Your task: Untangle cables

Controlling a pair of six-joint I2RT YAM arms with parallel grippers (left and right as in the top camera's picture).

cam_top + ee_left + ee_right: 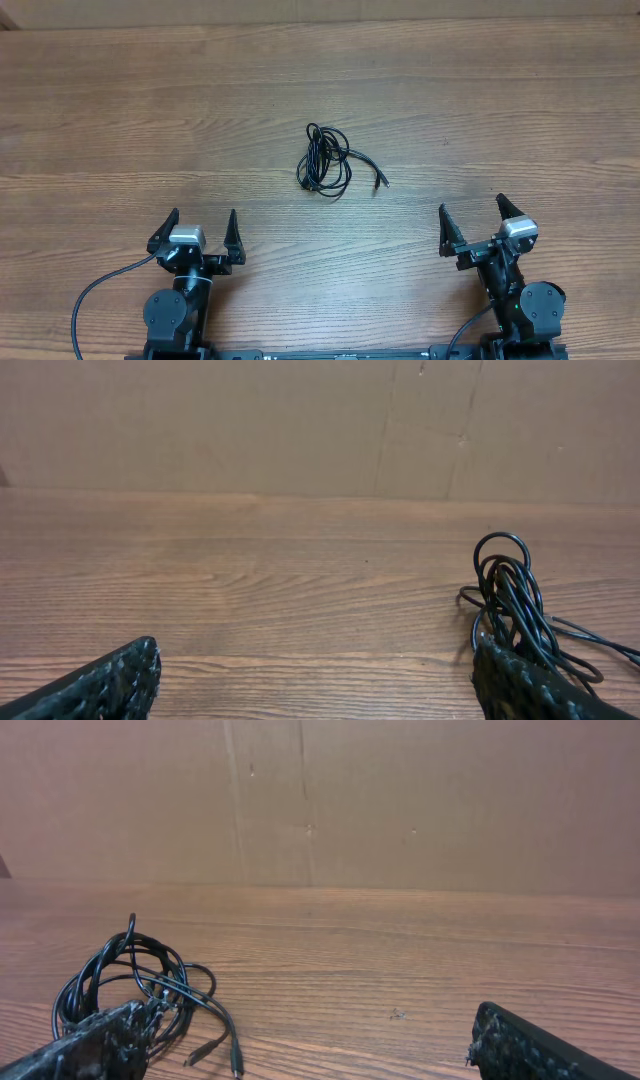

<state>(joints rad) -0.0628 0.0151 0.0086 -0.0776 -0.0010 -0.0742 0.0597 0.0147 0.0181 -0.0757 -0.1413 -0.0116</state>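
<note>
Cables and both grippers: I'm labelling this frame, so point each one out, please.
cables (318, 165), overhead view, on the dense middle of the bunch.
left gripper (203, 214), overhead view, midway between its open fingertips.
right gripper (471, 203), overhead view, midway between its open fingertips.

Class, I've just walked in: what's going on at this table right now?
Nothing is being handled yet. A small tangled bundle of thin black cables lies in the middle of the table, with two plug ends trailing toward the right arm's side. The left hand and the right hand both sit open near the front edge, apart from the bundle. The untangling has not begun.
</note>
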